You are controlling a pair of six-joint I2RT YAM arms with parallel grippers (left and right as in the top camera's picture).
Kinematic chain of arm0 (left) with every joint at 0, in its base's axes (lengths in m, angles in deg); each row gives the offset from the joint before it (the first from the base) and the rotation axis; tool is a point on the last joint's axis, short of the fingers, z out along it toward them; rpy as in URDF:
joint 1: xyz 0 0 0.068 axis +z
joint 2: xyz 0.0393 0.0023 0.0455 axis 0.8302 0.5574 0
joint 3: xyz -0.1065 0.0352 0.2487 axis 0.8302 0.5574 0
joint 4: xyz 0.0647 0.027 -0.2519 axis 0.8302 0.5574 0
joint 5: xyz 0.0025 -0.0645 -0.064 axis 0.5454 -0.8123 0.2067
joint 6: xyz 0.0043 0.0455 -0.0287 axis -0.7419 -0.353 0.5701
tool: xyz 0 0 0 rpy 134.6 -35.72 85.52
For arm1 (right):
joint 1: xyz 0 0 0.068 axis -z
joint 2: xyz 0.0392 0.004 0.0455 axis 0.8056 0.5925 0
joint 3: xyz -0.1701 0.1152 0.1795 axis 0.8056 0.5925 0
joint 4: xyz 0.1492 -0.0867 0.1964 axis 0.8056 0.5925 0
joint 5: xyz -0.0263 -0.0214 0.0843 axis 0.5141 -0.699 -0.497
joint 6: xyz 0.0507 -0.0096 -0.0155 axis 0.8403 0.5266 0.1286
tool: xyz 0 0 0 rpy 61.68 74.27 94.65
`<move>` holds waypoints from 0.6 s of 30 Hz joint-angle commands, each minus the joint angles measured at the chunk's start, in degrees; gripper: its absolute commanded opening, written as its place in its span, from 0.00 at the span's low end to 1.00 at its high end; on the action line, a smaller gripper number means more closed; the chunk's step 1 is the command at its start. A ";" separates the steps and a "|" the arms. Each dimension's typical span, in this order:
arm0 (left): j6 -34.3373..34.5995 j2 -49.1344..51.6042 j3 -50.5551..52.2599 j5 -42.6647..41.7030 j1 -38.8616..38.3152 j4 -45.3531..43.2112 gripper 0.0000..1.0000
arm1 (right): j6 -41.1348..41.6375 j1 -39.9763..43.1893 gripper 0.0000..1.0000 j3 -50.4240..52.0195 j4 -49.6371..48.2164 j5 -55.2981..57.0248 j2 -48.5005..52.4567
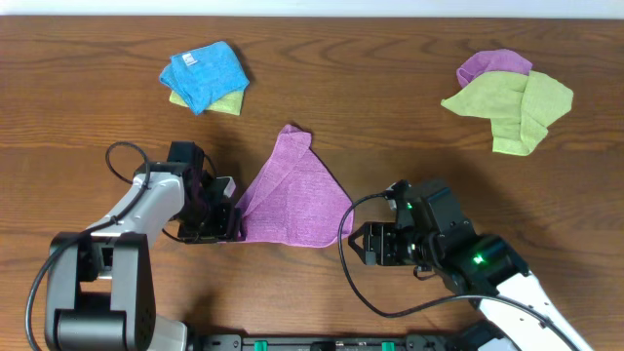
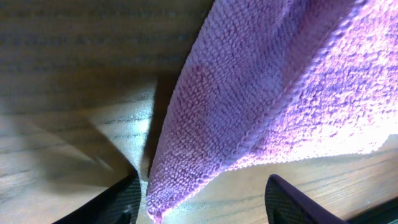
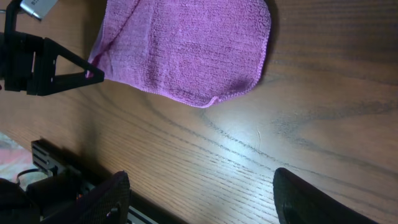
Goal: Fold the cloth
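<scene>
On the counter (image 1: 390, 136), brown wood grain, overhead view:

- Left arm (image 1: 146, 210): grey, reaches in from the near-left. A black cable (image 1: 122, 156) loops beside it.
- Right arm (image 1: 468, 258): black and white, reaches in from the near-right, with a green light on its housing.
- Cloth (image 1: 292, 200): lilac terry, lying at the centre between the two arms. It is doubled into a rough triangle with the apex toward the far edge and the broad base toward the near edge. The near-right corner is rounded. A doubled hem shows in the left wrist view.
- Green cloth (image 1: 517, 107): crumpled at far right, partly over a second purple cloth (image 1: 492, 66).
- Blue cloth (image 1: 205, 73): far left, folded on top of a lime cloth (image 1: 224, 100), well apart from the task cloth.
- Left fingers (image 1: 228, 218): spread apart at the cloth's near-left corner. The corner tip sits between them, close to one finger and not pinched. Actual contact: cannot tell.
- Right fingers (image 1: 359, 244): spread wide with nothing in them, only bare wood between. They are just beside the cloth's near-right corner and clear of it.
- White tag (image 1: 190, 60): on the blue cloth.
</scene>
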 commanded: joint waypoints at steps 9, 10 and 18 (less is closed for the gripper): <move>0.70 3.96 3.43 2.10 -0.76 -6.19 0.32 | -0.48 0.13 0.74 0.26 -0.24 0.70 -0.31; 0.87 3.96 3.43 2.10 -0.76 -6.16 0.22 | -0.48 0.13 0.74 0.26 -0.31 0.83 -0.31; 1.73 3.96 3.43 2.10 -0.76 -5.55 0.06 | -0.46 0.13 0.70 2.14 -3.26 1.70 3.65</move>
